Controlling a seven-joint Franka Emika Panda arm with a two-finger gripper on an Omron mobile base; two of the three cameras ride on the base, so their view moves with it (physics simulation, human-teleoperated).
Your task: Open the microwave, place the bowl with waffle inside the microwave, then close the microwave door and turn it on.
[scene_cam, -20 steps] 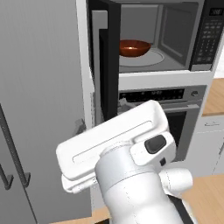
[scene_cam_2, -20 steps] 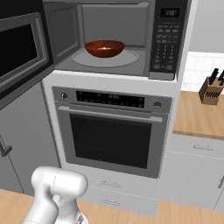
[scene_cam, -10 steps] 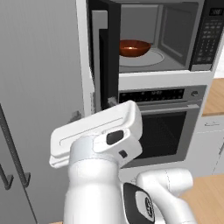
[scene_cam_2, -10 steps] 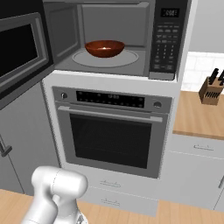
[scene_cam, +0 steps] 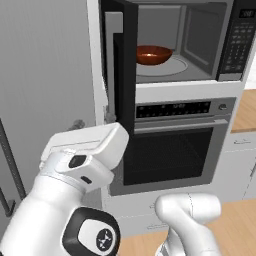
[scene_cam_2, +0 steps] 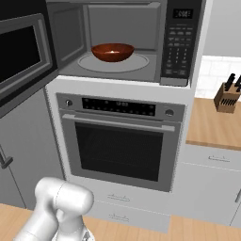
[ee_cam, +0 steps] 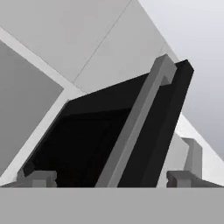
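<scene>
Closest to my hand cam, the two small dark finger tips of the gripper (ee_cam: pixel 111 177) stand wide apart with nothing between them, so it's released. I've got them straddling the slim grey bar handle (ee_cam: pixel 135 127) on the wide black microwave door (ee_cam: pixel 83 144), which runs from 6 up toward 1 o'clock in that view; as far as I can tell there's no contact yet. I reckon it's lined up like that because the door is next: grab or nudge it and swing it shut.

In the right base view the door hangs open at 9 o'clock. Farther back, the shallow reddish-brown bowl with waffle (scene_cam_2: pixel 112 52) sits on the round glass turntable (scene_cam_2: pixel 136 61) inside the grey-walled built-in microwave (scene_cam_2: pixel 150 77), so placing looks done. The waffle itself I can't make out. The black keypad panel (scene_cam_2: pixel 181 42) waits at 1 o'clock for the start press.
</scene>
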